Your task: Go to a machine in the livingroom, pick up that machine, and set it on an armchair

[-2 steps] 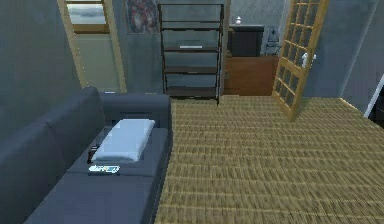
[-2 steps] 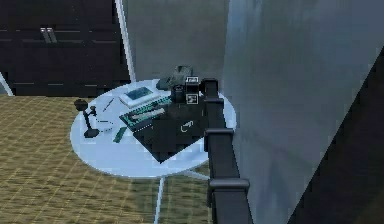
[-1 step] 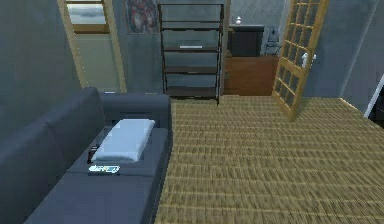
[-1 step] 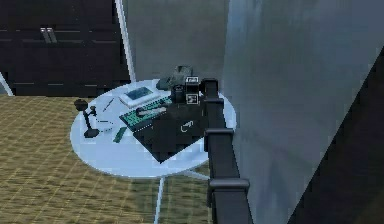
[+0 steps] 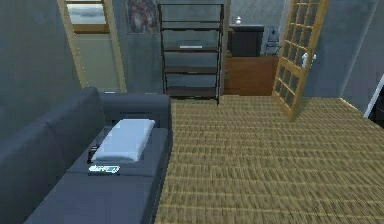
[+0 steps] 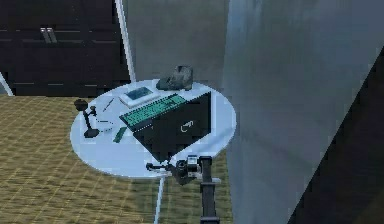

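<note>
The pincer (image 6: pixel 174 168) sits at the round table's (image 6: pixel 100 150) near rim, whether holding anything I cannot tell, and the open laptop (image 6: pixel 182 125), likely the task's machine, lies just beyond it, dark lid nearest, long axis slanting across the reach.

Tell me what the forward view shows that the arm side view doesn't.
Forward view: a dark sofa with a pale cushion, a dark shelf unit and a glazed wooden door. Arm side view: a round white table carrying a laptop with a greenish keyboard, and the gripper by the table's edge. Both: the woven tan floor.
</note>
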### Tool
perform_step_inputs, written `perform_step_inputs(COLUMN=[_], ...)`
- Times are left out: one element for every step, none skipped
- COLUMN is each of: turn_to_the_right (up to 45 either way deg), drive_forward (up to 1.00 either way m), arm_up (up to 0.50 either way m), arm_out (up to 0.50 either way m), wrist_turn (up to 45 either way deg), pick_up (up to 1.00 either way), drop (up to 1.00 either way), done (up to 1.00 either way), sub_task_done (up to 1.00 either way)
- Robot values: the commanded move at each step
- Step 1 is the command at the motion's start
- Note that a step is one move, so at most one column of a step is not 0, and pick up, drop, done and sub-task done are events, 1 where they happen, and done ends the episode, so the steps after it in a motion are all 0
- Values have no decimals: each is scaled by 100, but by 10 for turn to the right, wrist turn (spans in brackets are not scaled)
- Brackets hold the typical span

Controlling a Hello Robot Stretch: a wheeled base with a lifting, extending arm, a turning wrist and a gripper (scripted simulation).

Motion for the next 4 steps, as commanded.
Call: perform_step_inputs(turn_to_the_right=[0,0,0,0], drive_forward=[0,0,0,0], arm_up=[0,10,30,0], arm_out=[0,0,0,0], wrist_turn=[0,0,0,-450], pick_up=[100,0,0,0], drop=[0,0,0,0], done=[0,0,0,0], sub_task_done=[0,0,0,0])
